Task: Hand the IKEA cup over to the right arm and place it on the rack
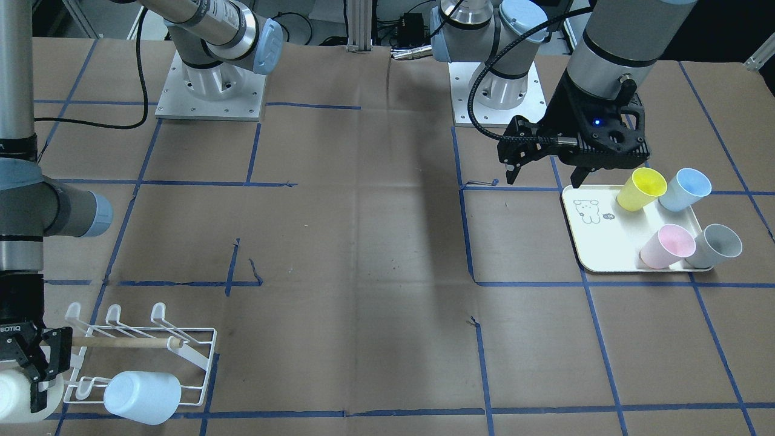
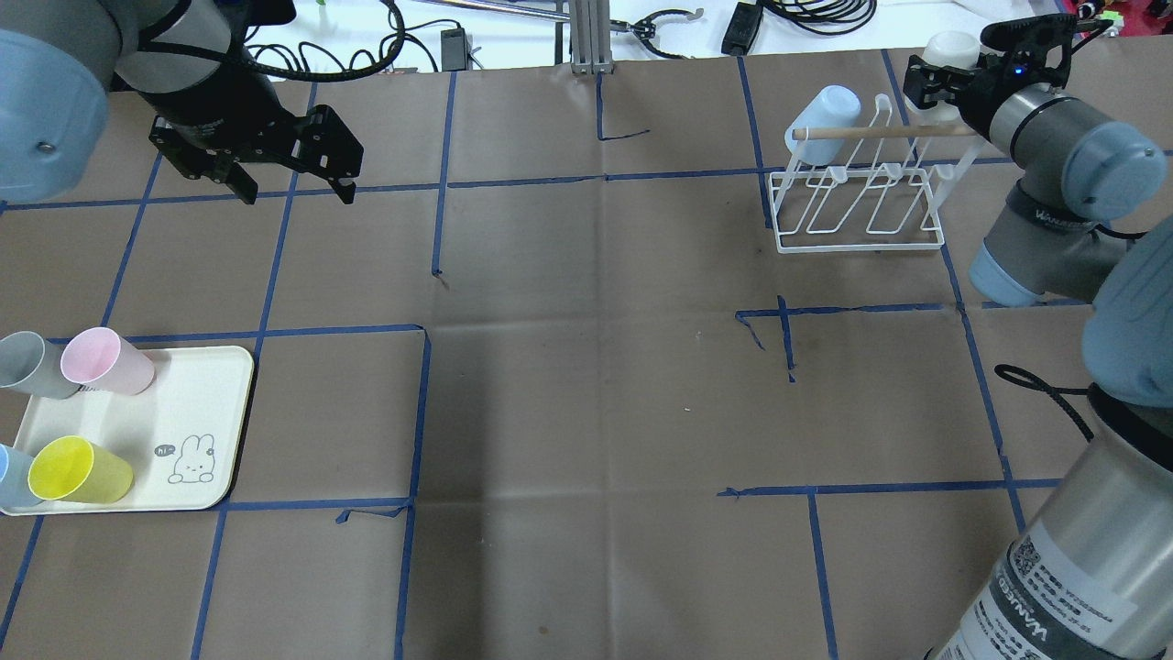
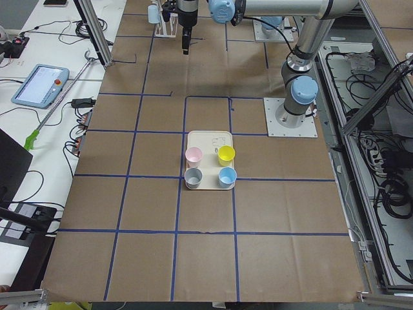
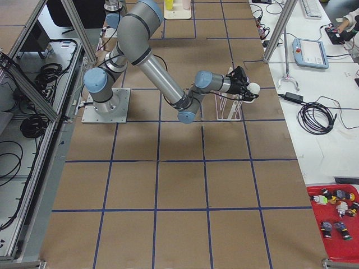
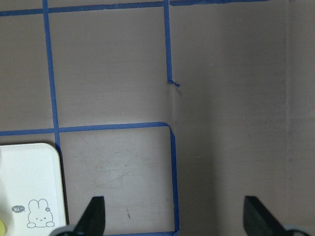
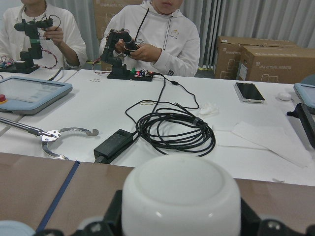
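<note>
your right end effector (image 2: 953, 78) is pinching the white cup (image 2: 951, 46) by its sides. it holds the cup just beside the rack (image 2: 861, 247), at the end where the wooden dowel (image 2: 880, 133) pokes out. a pale blue cup (image 2: 822, 115) sits on a prong at the opposite end. the right wrist view shows only the white cup's closed end between the fingers (no prong is visible from there, so you are lining up half blind). the left end effector (image 2: 298, 194) hangs spread and empty over bare bench, apart from the tray (image 2: 220, 385) and its 4 cups. i judge the handover done and only the placing left.

here is what could go wrong:

1. the cup's rim could land on the dowel or on a prong tip instead of over it. if you let go then, the cup would roll off, and the rack stands close to the bench edge on the operators' side.
2. the wire rack looks light and nothing shows it fastened. a sideways push from the cup or the fingers could slide or tip it and shake the pale blue cup loose.
3. the cup is smooth and tapered, so any scrape against wire could twist it in the grip.
4. you cannot tell from these views whether the cup already touches the rack, so approach slowly.
</note>
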### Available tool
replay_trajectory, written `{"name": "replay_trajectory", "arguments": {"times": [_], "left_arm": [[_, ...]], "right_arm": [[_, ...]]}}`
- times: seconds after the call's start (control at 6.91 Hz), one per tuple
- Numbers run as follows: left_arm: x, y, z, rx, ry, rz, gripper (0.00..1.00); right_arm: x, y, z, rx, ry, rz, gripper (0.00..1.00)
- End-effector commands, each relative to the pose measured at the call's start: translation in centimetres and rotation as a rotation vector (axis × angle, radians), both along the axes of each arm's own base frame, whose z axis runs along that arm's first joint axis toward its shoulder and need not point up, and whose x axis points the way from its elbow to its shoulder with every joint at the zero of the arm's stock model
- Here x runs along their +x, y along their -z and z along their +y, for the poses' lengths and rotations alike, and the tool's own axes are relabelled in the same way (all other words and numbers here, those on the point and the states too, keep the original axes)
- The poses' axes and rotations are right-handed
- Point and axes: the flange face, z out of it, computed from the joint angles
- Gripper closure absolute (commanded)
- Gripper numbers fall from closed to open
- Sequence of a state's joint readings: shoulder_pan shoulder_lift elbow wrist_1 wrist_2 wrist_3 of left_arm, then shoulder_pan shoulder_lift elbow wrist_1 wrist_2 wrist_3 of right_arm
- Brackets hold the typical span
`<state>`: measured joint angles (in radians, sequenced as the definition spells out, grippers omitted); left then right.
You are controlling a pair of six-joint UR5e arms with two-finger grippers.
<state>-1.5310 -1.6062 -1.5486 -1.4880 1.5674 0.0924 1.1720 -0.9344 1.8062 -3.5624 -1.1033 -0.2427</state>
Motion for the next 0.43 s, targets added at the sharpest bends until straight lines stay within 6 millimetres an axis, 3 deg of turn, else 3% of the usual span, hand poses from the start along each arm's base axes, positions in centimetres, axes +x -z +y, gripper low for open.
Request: {"name": "replay_trajectory", "arguments": {"times": [0.0, 0.14, 0.29], "left_arm": [[0.38, 0.09, -0.04, 0.002, -0.002, -0.037, 0.01], [0.38, 0.12, -0.13, -0.001, -0.012, -0.036, 0.01], [0.31, -0.02, -0.32, -0.015, -0.015, -0.029, 0.01]], "right_arm": [[0.04, 0.2, 0.24, 0.012, 0.005, -0.003, 0.41], [0.04, 0.12, 0.24, 0.013, 0.007, -0.007, 0.01], [0.05, 0.02, 0.26, 0.011, 0.007, -0.005, 0.01]]}}
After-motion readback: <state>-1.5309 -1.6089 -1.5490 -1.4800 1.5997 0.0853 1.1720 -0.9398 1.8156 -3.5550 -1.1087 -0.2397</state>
